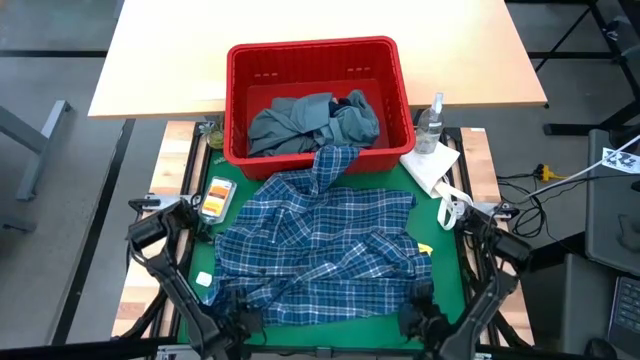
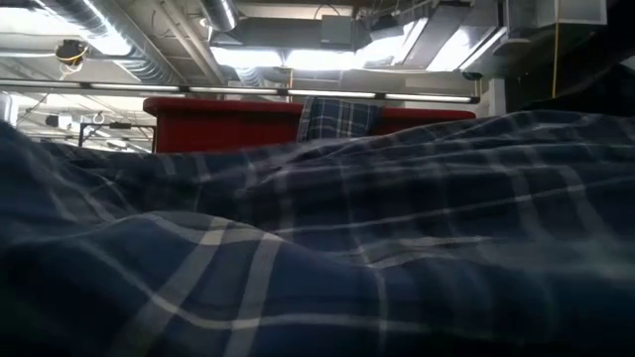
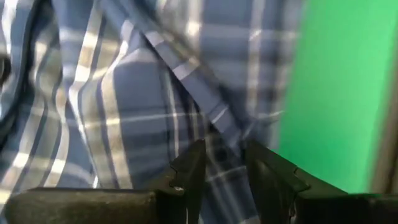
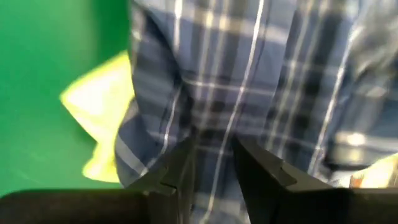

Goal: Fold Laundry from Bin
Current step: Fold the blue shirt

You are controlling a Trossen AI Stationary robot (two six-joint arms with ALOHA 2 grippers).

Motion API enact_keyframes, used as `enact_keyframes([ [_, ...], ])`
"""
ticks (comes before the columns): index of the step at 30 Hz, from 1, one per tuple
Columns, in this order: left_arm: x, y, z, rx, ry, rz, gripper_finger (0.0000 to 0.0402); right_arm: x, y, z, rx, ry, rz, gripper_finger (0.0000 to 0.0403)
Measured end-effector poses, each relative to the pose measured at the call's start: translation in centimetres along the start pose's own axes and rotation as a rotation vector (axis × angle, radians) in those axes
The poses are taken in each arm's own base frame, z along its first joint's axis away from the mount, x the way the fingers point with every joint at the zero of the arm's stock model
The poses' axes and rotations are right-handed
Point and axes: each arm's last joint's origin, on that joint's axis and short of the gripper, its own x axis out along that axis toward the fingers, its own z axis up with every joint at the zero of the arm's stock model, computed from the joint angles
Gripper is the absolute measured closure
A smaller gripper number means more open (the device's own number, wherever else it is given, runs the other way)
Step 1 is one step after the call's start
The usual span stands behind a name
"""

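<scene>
The blue-white plaid shirt (image 1: pixel 320 240) lies rumpled over the green mat (image 1: pixel 448 290). One end of it is draped up over the near rim of the red bin (image 1: pixel 318 52). A grey-blue garment (image 1: pixel 310 122) lies inside the bin. A small yellow garment (image 4: pixel 99 112) pokes out from under the shirt's right side. My left gripper (image 3: pixel 224 165) is at the shirt's near left corner and my right gripper (image 4: pixel 214 158) at its near right corner, each shut on plaid cloth. In the low view the shirt (image 2: pixel 317 248) fills the foreground. My left gripper pinches the shirt's plaid cloth (image 3: pixel 221 146) between its two fingers, close to the cloth's edge beside the bare mat. It comes slanting down from the near side. One layer or several, I cannot tell; the shirt lies on the mat. My right gripper pinches plaid cloth (image 4: pixel 214 140) between its two fingers near the shirt's near right corner, slanting down from the near side. The cloth beyond the fingers lies rumpled on the mat and over the yellow garment.
A spray bottle (image 1: pixel 432 122) and a white paper towel (image 1: pixel 432 168) sit right of the bin. An orange-and-white packet (image 1: pixel 216 196) lies at the mat's left edge, a small white piece (image 1: pixel 204 280) nearer. A pale tabletop (image 1: pixel 300 20) lies beyond the bin.
</scene>
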Motion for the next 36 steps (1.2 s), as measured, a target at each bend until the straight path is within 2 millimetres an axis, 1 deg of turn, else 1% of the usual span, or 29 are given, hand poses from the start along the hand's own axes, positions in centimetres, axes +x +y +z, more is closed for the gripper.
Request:
enact_keyframes([
  [3, 0.6, 0.3, -0.9, -0.001, 0.012, 0.021, 0.0292, 1.9, 0.0, -0.5, -0.005, 0.104, 0.011, 0.0291],
  [6, 0.7, 0.5, -1.3, 0.002, 0.047, 0.012, 0.0292, 3.1, 0.1, -1.1, -0.014, 0.175, 0.016, 0.0291],
  [8, 0.7, 0.5, -1.4, 0.004, 0.055, 0.010, 0.0292, 3.4, 0.1, -1.4, -0.019, 0.210, 0.019, 0.0291],
  [12, 0.6, 0.4, -1.5, 0.008, 0.061, 0.010, 0.0292, 3.4, 0.1, -1.4, -0.018, 0.225, 0.031, 0.0291],
  [18, -0.2, 0.0, -0.9, 0.039, 0.102, -0.011, 0.0292, 2.1, 0.0, -0.8, -0.035, 0.198, 0.068, 0.0291],
  [25, -2.4, -0.3, 0.2, 0.071, 0.110, 0.007, 0.0292, -0.6, -0.8, -0.2, -0.034, 0.185, 0.080, 0.0291],
  [29, -3.7, -0.6, 1.0, 0.067, 0.065, 0.005, 0.0292, -2.2, -1.1, 0.4, -0.065, 0.112, 0.116, 0.0291],
  [32, -4.5, -0.9, 1.8, 0.071, 0.012, -0.015, 0.0292, -3.0, -1.3, 0.8, -0.070, 0.073, 0.128, 0.0291],
  [36, -4.8, -0.8, 3.2, 0.046, -0.111, 0.007, 0.0292, -3.5, -1.5, 1.0, -0.081, 0.027, 0.115, 0.0291],
])
